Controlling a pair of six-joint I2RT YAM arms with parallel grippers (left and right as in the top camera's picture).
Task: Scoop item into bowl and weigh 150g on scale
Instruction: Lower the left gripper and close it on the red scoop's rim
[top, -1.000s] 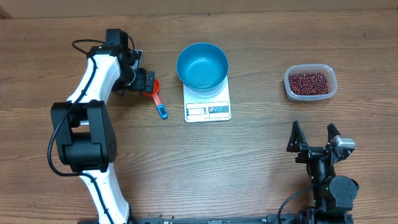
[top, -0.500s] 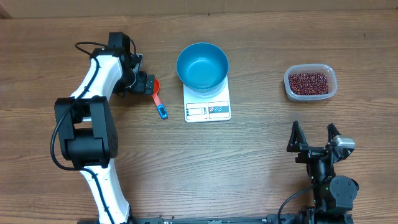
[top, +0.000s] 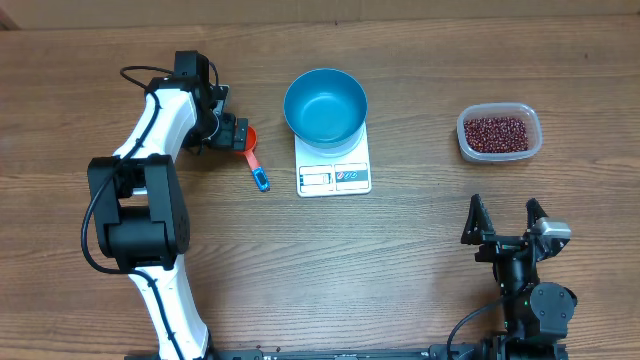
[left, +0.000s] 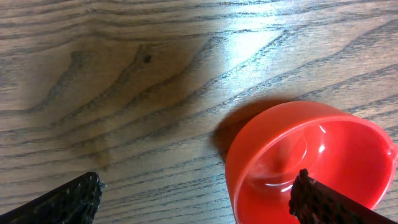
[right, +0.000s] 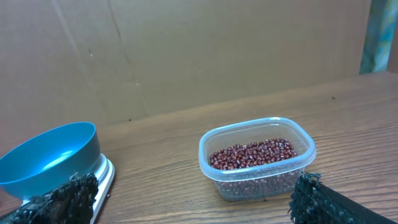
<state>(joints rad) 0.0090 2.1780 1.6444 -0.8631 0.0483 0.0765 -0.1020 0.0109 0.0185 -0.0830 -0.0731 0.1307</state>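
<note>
We note left gripper (top: 238, 134) spread wide, empty, over red scoop (top: 252, 152) left of scale (top: 334, 170); next, grasp it. Right gripper (top: 505, 221) likewise wide, empty.

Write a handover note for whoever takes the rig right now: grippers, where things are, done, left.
Left gripper: open, low over the cup end of the red scoop, not closed on it.
Right gripper: open, holding nothing, parked near the table's front edge.
Blue bowl: sits on the scale, looks empty.
Beans: all in the clear tub, far right.
Scoop lies on the table left of the scale.
Done: bowl on the scale. No beans moved yet.
Left: grasp the scoop, scoop beans into the bowl, weigh to target. Display unreadable from here.
</note>
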